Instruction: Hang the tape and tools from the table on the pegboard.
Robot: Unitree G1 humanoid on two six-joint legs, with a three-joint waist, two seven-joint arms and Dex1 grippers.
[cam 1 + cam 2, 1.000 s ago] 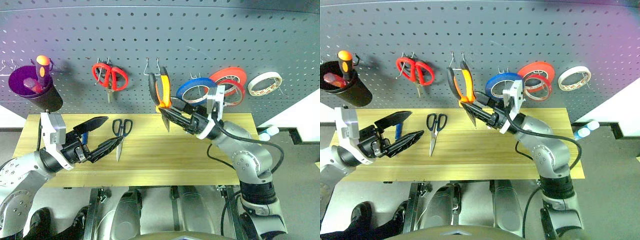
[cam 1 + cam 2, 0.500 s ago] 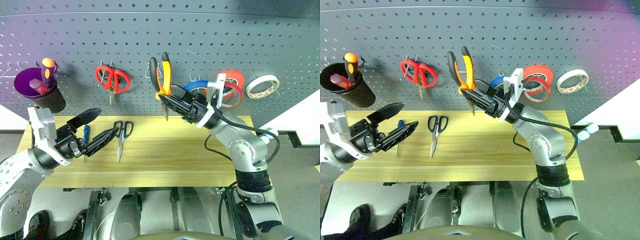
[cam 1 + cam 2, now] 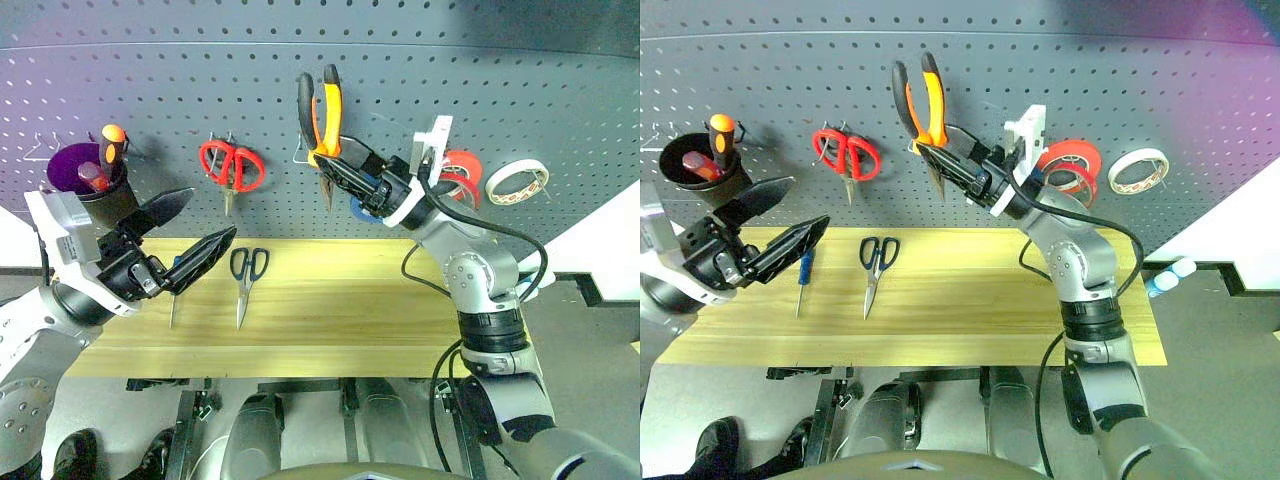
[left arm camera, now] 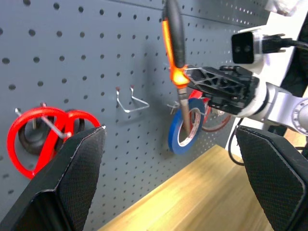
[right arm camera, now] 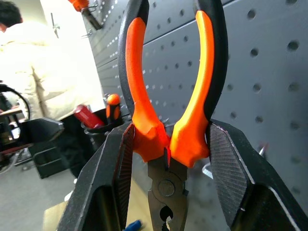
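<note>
My right gripper (image 3: 343, 172) is shut on the black-and-orange pliers (image 3: 322, 108) at their joint. It holds them handles up against the dark grey pegboard (image 3: 520, 80), beside an empty wire hook (image 4: 131, 100). The blue tape (image 4: 184, 129) hangs on the pegboard just behind that gripper. The black-handled scissors (image 3: 243, 275) and the small blue-handled screwdriver (image 3: 802, 277) lie on the left part of the wooden table (image 3: 350, 320). My left gripper (image 3: 208, 217) hovers open and empty above the screwdriver. In the right wrist view the fingers (image 5: 114, 168) clamp the pliers' orange grips.
Red-handled scissors (image 3: 230, 165) hang left of the pliers. A dark cup (image 3: 95, 190) holding an orange-handled screwdriver hangs at far left. Red-orange rolls (image 3: 464, 172) and a white roll (image 3: 516, 180) hang at right. A person (image 5: 29, 62) stands off to the left side.
My right gripper has carried the pliers up and in toward the pegboard, level with the hook. My left gripper has risen a little, still open. The camera has tilted upward.
</note>
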